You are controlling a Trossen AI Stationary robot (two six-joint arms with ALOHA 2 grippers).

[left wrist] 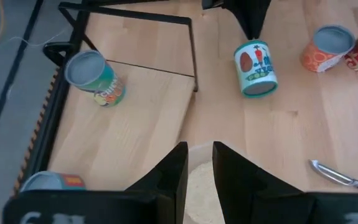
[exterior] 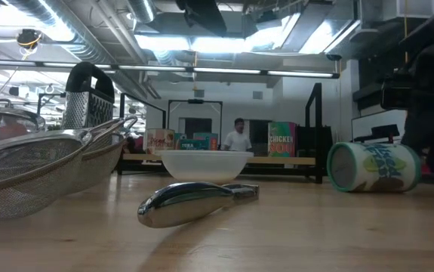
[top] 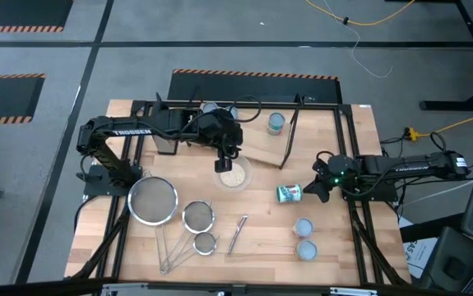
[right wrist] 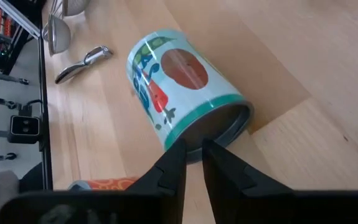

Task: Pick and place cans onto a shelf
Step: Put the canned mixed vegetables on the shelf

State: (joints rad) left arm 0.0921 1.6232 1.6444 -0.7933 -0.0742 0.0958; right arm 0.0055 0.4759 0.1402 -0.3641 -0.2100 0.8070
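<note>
**Two arms at a table with cans, shelf and strainers**

Six cans can be counted. One upright can point(top: 276, 123) stands on the shelf point(top: 262, 152), a light-wood board on black rod legs at the far middle of the table. One fallen can point(top: 289, 193) lies on its side on the tabletop point(top: 261, 247), right of centre and off the shelf. Two more cans point(top: 303, 228) stand upright just beside each other near the front right corner. Another two cans point(left wrist: 48, 180), only partly seen, show by a corner of the shelf board.

The right gripper point(right wrist: 192, 146) sits at the open end rim of the fallen can; whether it clamps that rim cannot be told. The left gripper point(left wrist: 198, 149) hangs over the far edge of the one bowl of grains point(top: 234, 175), well apart from every can; it grips nothing.

Three mesh strainers point(top: 152, 201) lie front left, largest to smallest, handles towards the front. One steel peeler point(top: 238, 234) lies between the strainers and the two front cans. One person point(exterior: 238, 137) stands in the room beyond.
</note>
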